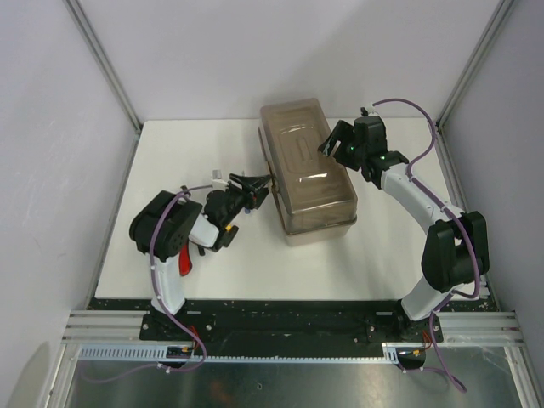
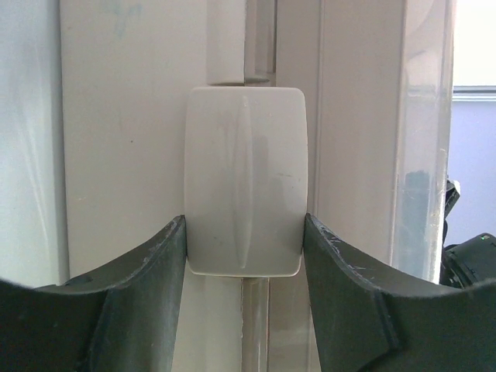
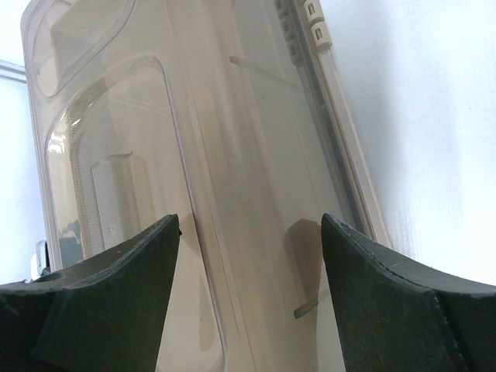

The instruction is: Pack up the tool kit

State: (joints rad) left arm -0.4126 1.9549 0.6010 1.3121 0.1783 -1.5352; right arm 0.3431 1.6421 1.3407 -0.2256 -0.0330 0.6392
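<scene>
The beige toolbox (image 1: pixel 316 223) lies closed in the middle of the table, its translucent brownish lid (image 1: pixel 299 153) down. My left gripper (image 1: pixel 260 184) is at the box's left side. In the left wrist view its fingers (image 2: pixel 155 263) press on both sides of the beige latch (image 2: pixel 245 155), so the gripper (image 2: pixel 245 221) is shut on it. My right gripper (image 1: pixel 335 141) hovers open over the lid's right rear part. In the right wrist view it (image 3: pixel 249 225) is spread wide above the lid (image 3: pixel 232 116), holding nothing. Some hand tools show partly under and beside my left arm.
The white table (image 1: pixel 187 153) is walled by white panels at the back and both sides, with metal posts (image 1: pixel 102 59) at the rear corners. The arm bases sit on the black rail (image 1: pixel 280 319) at the near edge.
</scene>
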